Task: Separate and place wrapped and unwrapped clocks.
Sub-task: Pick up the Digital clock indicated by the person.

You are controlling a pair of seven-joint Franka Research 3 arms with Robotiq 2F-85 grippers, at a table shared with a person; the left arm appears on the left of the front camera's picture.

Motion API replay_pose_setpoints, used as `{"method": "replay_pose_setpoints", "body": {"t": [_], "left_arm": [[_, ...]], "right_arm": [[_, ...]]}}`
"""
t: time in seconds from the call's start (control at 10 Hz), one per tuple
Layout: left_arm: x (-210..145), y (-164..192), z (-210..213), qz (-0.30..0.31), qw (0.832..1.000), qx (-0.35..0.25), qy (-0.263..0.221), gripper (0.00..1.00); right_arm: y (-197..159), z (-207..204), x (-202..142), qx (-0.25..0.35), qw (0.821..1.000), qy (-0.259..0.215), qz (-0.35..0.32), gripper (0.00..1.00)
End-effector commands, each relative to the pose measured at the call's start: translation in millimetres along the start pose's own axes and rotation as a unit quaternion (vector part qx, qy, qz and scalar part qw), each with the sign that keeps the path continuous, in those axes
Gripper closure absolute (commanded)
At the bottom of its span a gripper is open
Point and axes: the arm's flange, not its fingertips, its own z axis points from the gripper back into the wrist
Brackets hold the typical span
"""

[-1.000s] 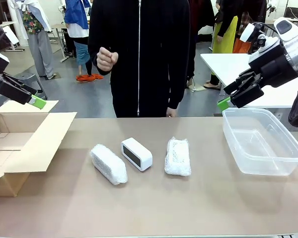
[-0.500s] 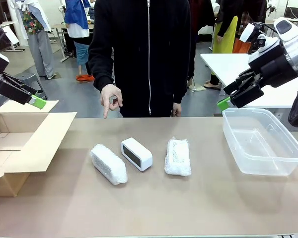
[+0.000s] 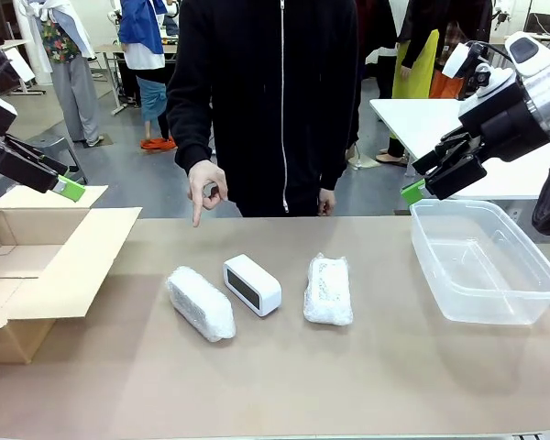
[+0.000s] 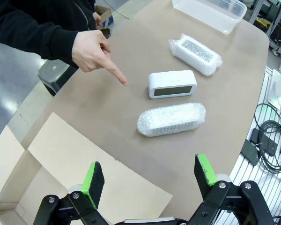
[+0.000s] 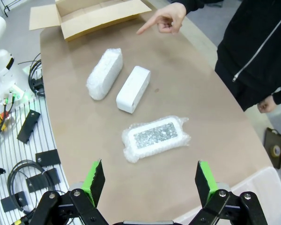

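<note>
Left hand (image 4: 150,174) and right hand (image 5: 150,174) hover spread, empty; centre-frame on the table (image 3: 348,385), bare clock (image 3: 252,285) lies between left wrapped clock (image 3: 200,302) and right wrapped clock (image 3: 328,290).

The left-of-centre wrapped clock (image 3: 201,302) and right-of-centre wrapped clock (image 3: 328,290) wear lumpy, shiny bubble wrap; the bare clock (image 3: 252,284) is smooth white plastic; cardboard box (image 3: 69,266) matt; plastic tub (image 3: 488,316) glossy clear.

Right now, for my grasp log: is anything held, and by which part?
Nothing is held. The left gripper and right gripper are open and empty; the bare clock, left wrapped clock and right wrapped clock lie untouched.
</note>
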Motion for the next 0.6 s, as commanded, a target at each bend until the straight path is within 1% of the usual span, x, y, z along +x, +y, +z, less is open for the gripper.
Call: {"method": "replay_pose_setpoints", "body": {"t": [0.0, 0.5], "left_arm": [[-0.3, 0.4, -0.4, 0.001, 1.0, -0.003, -0.001, 0.0], [-0.3, 0.4, -0.4, 0.001, 1.0, -0.003, -0.001, 0.0]], "right_arm": [[0.2, -0.6, -1.1, 0.008, 1.0, -0.007, -0.001, 0.0], [0.2, -0.6, -1.1, 0.008, 1.0, -0.007, -0.001, 0.0]]}}
